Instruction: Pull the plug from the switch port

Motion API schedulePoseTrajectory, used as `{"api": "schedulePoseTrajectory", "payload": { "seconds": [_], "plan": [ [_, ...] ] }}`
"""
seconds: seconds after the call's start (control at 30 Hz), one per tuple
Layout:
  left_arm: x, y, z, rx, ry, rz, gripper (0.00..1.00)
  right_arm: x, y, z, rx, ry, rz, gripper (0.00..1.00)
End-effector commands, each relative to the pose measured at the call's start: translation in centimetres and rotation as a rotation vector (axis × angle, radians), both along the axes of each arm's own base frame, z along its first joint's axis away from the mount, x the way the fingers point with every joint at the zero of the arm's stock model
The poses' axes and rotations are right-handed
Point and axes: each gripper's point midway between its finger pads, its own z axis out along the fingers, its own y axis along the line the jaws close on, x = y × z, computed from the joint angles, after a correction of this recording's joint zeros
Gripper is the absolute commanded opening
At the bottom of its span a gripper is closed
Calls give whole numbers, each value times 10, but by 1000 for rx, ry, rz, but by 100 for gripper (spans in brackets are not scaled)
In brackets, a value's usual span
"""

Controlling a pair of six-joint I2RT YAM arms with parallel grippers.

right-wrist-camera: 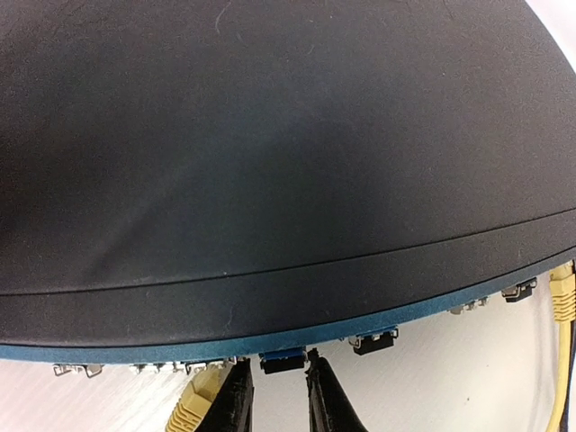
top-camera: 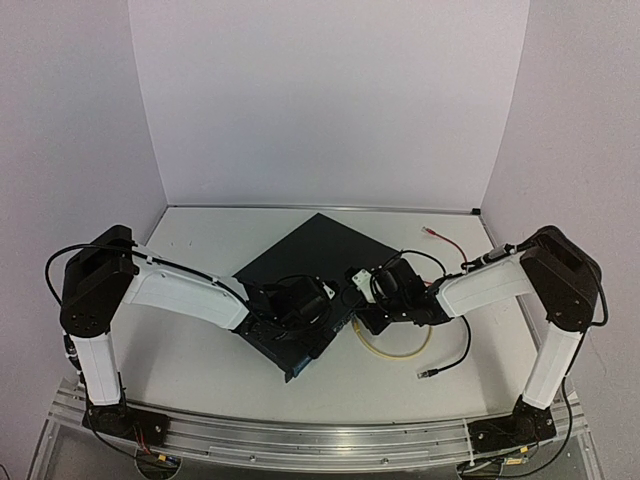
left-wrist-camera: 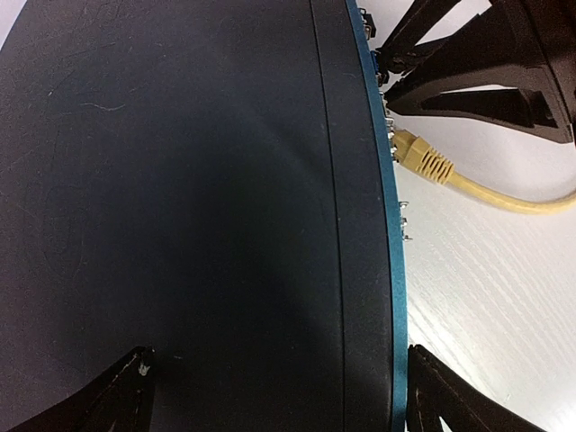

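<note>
One switch (top-camera: 312,245) is lying mid-table (top-camera: 200,360). The left gripper (left-wrist-camera: 279,355) is spreading wide over it. The right gripper (right-wrist-camera: 277,374) is flanking a blue piece (right-wrist-camera: 283,360) at the ports with its fingers nearly together; I cannot tell whether it is pinching. Two yellow plugs are showing: one (right-wrist-camera: 200,398) just beside those fingers, one (right-wrist-camera: 563,295) well apart.

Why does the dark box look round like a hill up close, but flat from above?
Right wrist view: the close lens bends the switch, so its straight edge bows like a dome. Left wrist view: same bending, sideways, with a darker shadowy patch in the middle. Top view: the switch looks flat and straight-edged, in soft even light.
</note>
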Motion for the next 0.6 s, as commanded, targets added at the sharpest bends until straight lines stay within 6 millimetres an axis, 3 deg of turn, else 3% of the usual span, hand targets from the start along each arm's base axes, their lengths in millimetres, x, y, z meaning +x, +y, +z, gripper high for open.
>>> {"api": "schedulePoseTrajectory", "payload": {
  "seconds": [0.0,0.57],
  "plan": [
    [-35,13,-44,88,163,-35,94,8,11,17,41,-47,4,19],
    [-36,11,-47,90,169,-39,94,12,13,31,71,-90,-5,17]
  ]
}}
